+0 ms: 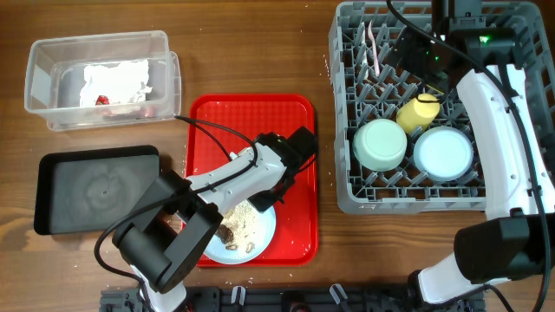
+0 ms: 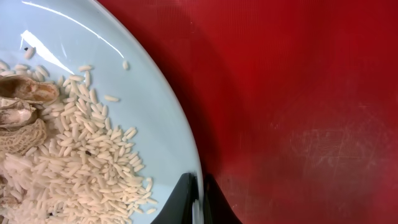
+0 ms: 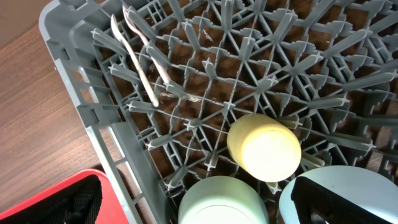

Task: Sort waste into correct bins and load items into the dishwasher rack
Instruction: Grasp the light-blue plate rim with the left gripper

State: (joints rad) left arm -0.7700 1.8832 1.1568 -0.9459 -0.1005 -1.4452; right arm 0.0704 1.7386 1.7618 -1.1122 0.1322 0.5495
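A light blue plate [image 1: 264, 227] with beige rice crumbs [image 2: 81, 155] and brown food scraps [image 2: 25, 106] lies on the red tray [image 1: 251, 117]. My left gripper [image 2: 198, 200] is shut on the plate's right rim, one finger inside and one outside. The grey dishwasher rack [image 1: 347, 52] holds a yellow cup [image 1: 418, 111], a mint green bowl [image 1: 380, 143], a light blue bowl [image 1: 442, 152] and a white and a pink utensil. My right gripper [image 3: 205, 205] hangs open over the rack, above the cup [image 3: 264, 146] and bowls, holding nothing.
A clear tub [image 1: 52, 52] at the back left holds a crumpled white wrapper with red marks [image 1: 117, 82]. A shallow black tray [image 1: 95, 186] sits left of the red tray. The right arm [image 1: 499, 130] reaches along the rack's right side.
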